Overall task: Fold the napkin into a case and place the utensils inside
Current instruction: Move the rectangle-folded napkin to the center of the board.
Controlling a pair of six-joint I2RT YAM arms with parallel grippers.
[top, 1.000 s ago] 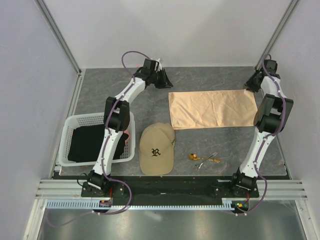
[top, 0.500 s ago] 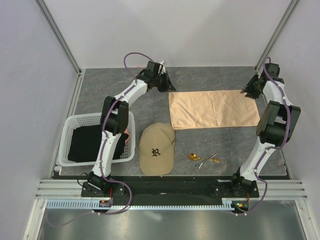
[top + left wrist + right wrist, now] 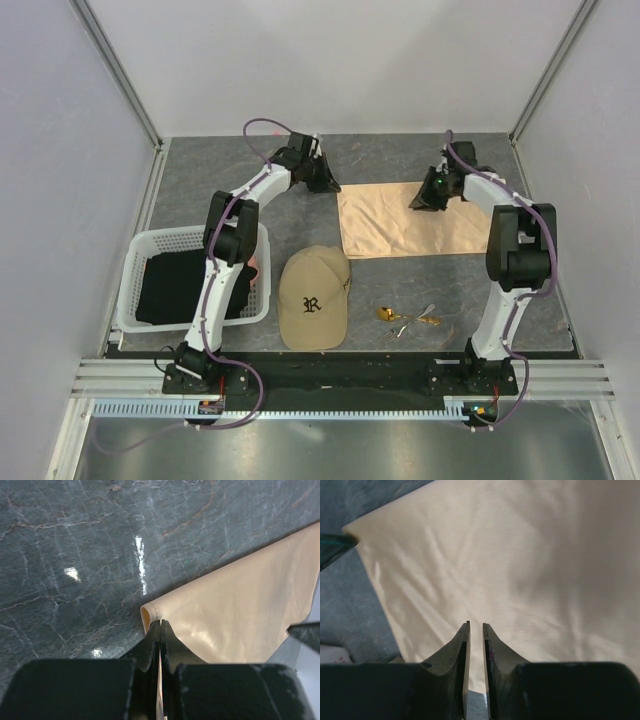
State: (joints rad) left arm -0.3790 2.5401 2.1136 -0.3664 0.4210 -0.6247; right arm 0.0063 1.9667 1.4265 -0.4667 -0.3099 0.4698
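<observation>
The peach napkin (image 3: 400, 228) lies flat right of the table's centre. My left gripper (image 3: 325, 183) sits at its far left corner, and in the left wrist view it (image 3: 160, 621) is shut on that curled corner of the napkin (image 3: 240, 615). My right gripper (image 3: 421, 199) hovers over the napkin's middle. In the right wrist view its jaws (image 3: 475, 624) stand almost together with cloth in the narrow gap, above the napkin (image 3: 520, 555). The utensils (image 3: 407, 318), a gold spoon (image 3: 385, 313) and silvery pieces, lie near the front.
A tan baseball cap (image 3: 315, 298) rests left of the utensils. A white basket (image 3: 133, 300) with a black cloth (image 3: 185, 285) stands at the left. Walls and metal rails close in the far and side edges.
My right gripper swept left from the napkin's far right corner to its middle, and the napkin's right edge stayed where it was. My left gripper closed on the far left corner.
</observation>
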